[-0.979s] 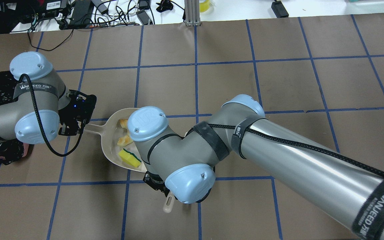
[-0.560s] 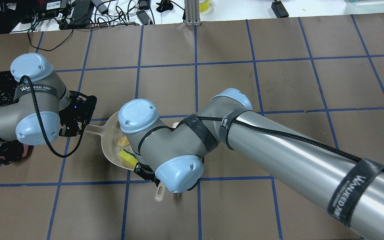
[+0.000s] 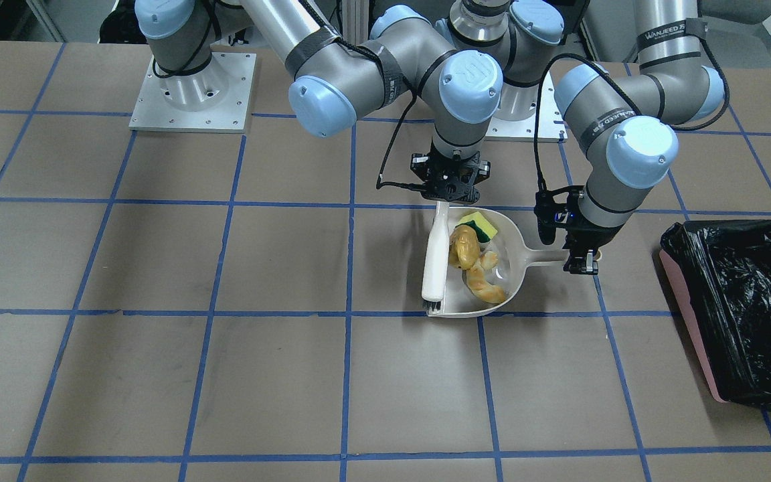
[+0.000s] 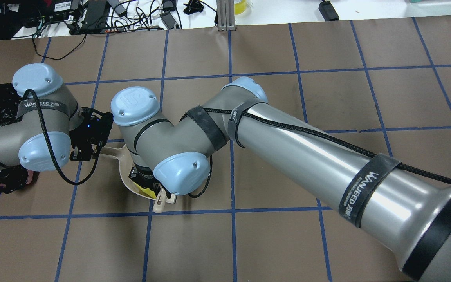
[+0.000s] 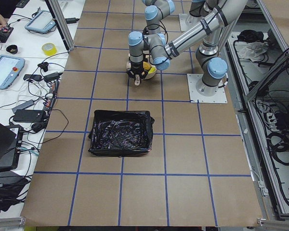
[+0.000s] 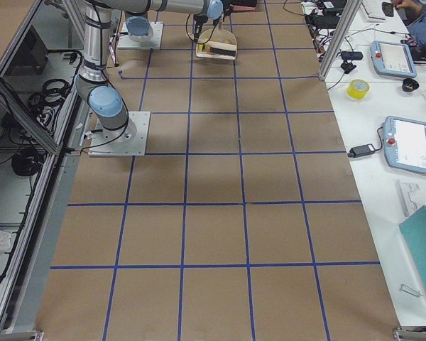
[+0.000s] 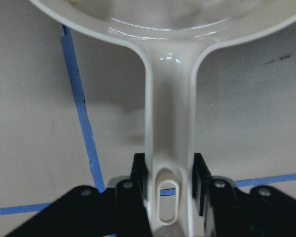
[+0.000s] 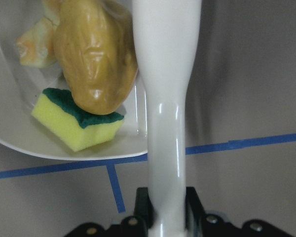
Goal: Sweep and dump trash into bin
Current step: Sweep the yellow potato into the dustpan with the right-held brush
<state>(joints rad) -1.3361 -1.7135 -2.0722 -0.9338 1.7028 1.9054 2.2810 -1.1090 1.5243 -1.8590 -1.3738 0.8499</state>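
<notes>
Your left gripper (image 3: 583, 260) clamps the dustpan (image 3: 466, 311) handle, and your right gripper (image 3: 451, 194) grasps the brush (image 3: 435, 264). The trash (image 3: 464, 246) lies in the pan. The bin (image 3: 740, 301) sits beyond the handle, nearer the left arm.

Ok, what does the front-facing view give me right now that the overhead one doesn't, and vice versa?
Front-facing only: the potato-like piece, croissant and sponge all inside the dustpan, the brush along its open edge, and the bin nearly whole. Overhead only: the cable-strewn bench at the far side; there the right arm hides most of the pan. Both: the left gripper at the dustpan's handle, and part of the bin.
</notes>
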